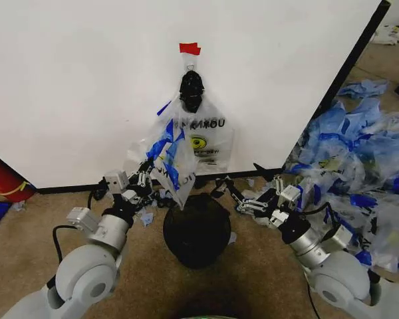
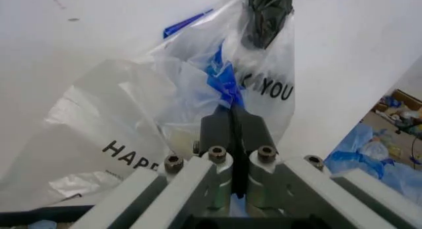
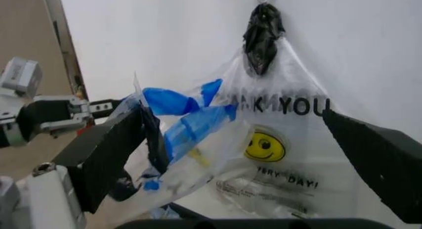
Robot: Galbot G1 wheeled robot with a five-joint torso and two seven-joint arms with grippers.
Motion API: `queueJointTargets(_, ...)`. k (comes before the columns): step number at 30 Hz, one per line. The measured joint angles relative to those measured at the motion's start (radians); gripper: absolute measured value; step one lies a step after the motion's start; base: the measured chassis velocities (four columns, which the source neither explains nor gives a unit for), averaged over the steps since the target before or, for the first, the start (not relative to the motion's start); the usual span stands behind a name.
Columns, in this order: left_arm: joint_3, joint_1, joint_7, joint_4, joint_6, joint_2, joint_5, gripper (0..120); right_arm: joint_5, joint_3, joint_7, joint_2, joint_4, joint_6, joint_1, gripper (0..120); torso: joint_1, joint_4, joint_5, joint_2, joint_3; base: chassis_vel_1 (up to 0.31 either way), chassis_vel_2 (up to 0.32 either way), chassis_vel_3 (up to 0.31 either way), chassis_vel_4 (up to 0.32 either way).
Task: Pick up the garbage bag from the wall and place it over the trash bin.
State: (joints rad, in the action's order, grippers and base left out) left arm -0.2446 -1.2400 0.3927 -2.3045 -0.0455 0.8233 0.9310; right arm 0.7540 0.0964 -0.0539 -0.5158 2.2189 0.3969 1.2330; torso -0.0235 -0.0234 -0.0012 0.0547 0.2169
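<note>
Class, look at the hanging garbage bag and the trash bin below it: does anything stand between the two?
Nothing visible does. The garbage bag hangs on the wall, and the trash bin stands on the floor just beneath it. The left gripper is shut on the bag's blue-taped edge; the right gripper is open beside the bin.

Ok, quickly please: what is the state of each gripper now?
Left gripper: shut on the garbage bag, pinching its blue-taped edge above the trash bin.
Right gripper: open, holding nothing, near the bag's lower right.
</note>
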Motion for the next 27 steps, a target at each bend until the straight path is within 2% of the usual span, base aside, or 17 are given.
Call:
queueJointTargets(3, 0.000, -0.004, -0.006, 0.004, 0.000, 0.001, 0.000, 0, -0.029, 0.019, 0.015, 0.013, -0.007, 0.013, 0.031, 100, 0.000, -0.0008, -0.0002, 0.000, 0.000, 0.000, 0.000, 0.000, 0.000)
queueJointTargets(5, -0.001, -0.007, -0.010, 0.008, -0.001, 0.003, 0.000, 0, -0.066, 0.017, 0.017, 0.024, -0.031, 0.038, 0.046, 100, 0.000, 0.0000, 0.0006, 0.000, 0.000, 0.000, 0.000, 0.000, 0.000)
queueJointTargets(10, 0.005, 0.000, -0.011, 0.008, 0.000, 0.008, 0.002, 0, -0.074, 0.013, 0.006, 0.032, -0.023, 0.043, 0.049, 100, 0.000, -0.0002, 0.0000, 0.000, 0.000, 0.000, 0.000, 0.000, 0.000)
queueJointTargets(17, 0.028, 0.007, -0.015, -0.013, 0.008, 0.007, 0.013, 0, -0.007, -0.013, -0.083, 0.097, 0.066, -0.032, 0.000, 100, 0.000, 0.0000, -0.0003, 0.000, 0.000, 0.000, 0.000, 0.000, 0.000)
queueJointTargets(18, 0.034, 0.017, -0.017, -0.013, 0.012, 0.005, 0.018, 0, 0.028, -0.033, -0.100, 0.124, 0.088, -0.057, -0.025, 100, 0.000, -0.0006, -0.0001, 0.000, 0.000, 0.000, 0.000, 0.000, 0.000)
queueJointTargets(21, 0.037, 0.021, -0.022, -0.013, 0.015, 0.004, 0.020, 0, 0.101, -0.077, -0.109, 0.171, 0.116, -0.093, -0.079, 100, 0.000, -0.0003, -0.0004, 0.000, 0.000, 0.000, 0.000, 0.000, 0.000)
queueJointTargets(23, 0.037, 0.021, -0.023, -0.013, 0.015, 0.004, 0.020, 0, 0.114, -0.095, -0.109, 0.178, 0.119, -0.098, -0.097, 100, 0.000, -0.0003, -0.0004, 0.000, 0.000, 0.000, 0.000, 0.000, 0.000)
queueJointTargets(27, 0.039, 0.022, -0.028, -0.010, 0.018, 0.010, 0.021, 0, 0.191, -0.212, -0.160, 0.171, 0.122, -0.127, -0.226, 100, 0.000, -0.0001, 0.0001, 0.000, 0.000, 0.000, 0.000, 0.000, 0.000)
